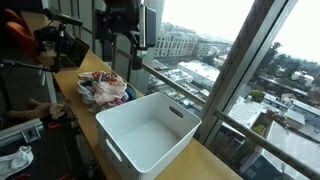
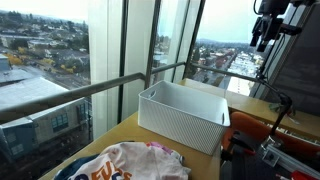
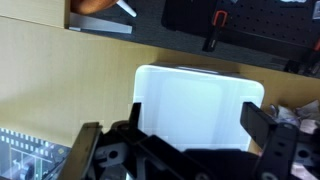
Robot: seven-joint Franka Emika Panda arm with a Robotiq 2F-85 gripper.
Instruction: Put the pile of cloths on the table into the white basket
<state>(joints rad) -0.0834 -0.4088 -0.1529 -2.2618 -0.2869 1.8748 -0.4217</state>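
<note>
Currently, the white rectangular plastic basket (image 1: 150, 135) stands empty on the long wooden table (image 1: 212, 160). The multicoloured pile of crumpled cloths (image 1: 105, 88) lies on the table just beside one end of the basket. The black gripper (image 3: 195, 125) hangs well above the basket, jaws spread apart and holding nothing.

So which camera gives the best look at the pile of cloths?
The exterior view with the whole pile of cloths beside the white basket. In an exterior view the pile is nearer but cropped below; the wrist view shows mainly the basket.
</note>
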